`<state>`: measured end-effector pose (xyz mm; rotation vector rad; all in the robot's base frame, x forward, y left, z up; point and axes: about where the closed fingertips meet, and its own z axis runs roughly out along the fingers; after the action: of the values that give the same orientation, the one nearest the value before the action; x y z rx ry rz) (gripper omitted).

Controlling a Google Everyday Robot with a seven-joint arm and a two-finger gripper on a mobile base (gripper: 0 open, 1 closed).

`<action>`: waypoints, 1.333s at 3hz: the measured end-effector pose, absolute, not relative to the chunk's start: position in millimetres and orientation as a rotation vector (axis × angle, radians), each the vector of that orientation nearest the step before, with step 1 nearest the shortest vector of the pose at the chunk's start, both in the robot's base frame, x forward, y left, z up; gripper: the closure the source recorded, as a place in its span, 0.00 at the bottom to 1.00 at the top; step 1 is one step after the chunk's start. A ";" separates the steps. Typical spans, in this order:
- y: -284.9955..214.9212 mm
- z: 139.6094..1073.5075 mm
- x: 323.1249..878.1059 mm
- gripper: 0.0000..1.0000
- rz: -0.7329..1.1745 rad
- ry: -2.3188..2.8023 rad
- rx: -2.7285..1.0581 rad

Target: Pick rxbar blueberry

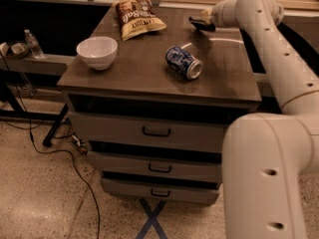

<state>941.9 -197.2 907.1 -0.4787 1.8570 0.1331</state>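
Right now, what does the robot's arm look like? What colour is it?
The arm is creamy white. It is made of fat, smooth, rounded tubes joined like elbows, with small dark round dots along them. No cables show. Its gripper, over the far right of the cabinet top, looks a paler yellowish colour.

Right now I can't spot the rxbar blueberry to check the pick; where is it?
Camera view: the rxbar blueberry is held up above the far back of the cabinet top, right of the chip bag, beyond the can, right at the hand.
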 end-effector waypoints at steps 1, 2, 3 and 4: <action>-203.7 991.1 895.7 1.00 0.071 1.720 -0.533; -200.0 1028.1 846.5 1.00 0.078 1.677 -0.563; -189.3 1017.4 845.4 0.75 0.103 1.689 -0.582; -182.3 1000.3 861.2 0.52 0.143 1.691 -0.593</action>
<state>861.2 -182.3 1000.3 -0.5926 1.6907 0.1433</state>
